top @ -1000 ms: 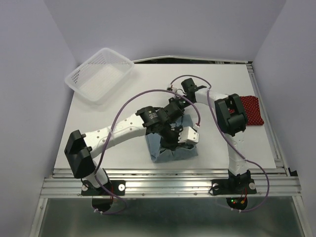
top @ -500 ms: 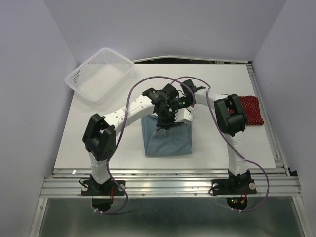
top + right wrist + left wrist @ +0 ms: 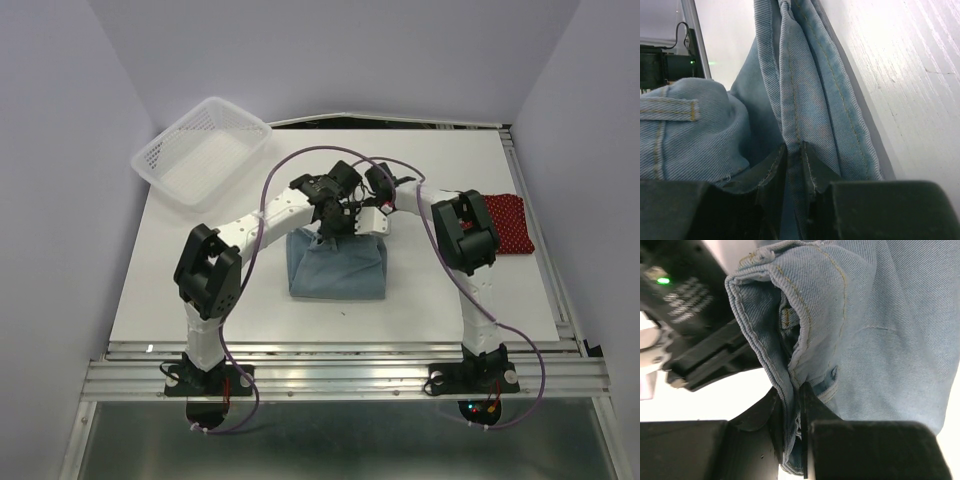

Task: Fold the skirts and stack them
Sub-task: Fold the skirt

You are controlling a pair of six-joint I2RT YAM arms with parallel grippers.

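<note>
We're mid-fold on the denim skirt (image 3: 336, 270), which lies as a compact bundle in the middle of the table (image 3: 200, 280). Both claws meet at its far edge. The left gripper (image 3: 791, 390) is clamped on a thick stitched hem, layers bunched between its jaws. The right gripper (image 3: 794, 146) is pinching a doubled seam just beside it, low over the tabletop.

To finish this well, we judge both arms should lower that edge together, so the cloth lands flat and not rolled. We want the held hem square with the layer below before letting go. The left wrist view shows a puffed loop of fabric above the jaws, which may spring open, so we'd press it down before releasing.

The dark red skirt (image 3: 510, 225) waits at the table's right edge, well apart and partly hidden by the right arm. It looks like the piece left to stack.
</note>
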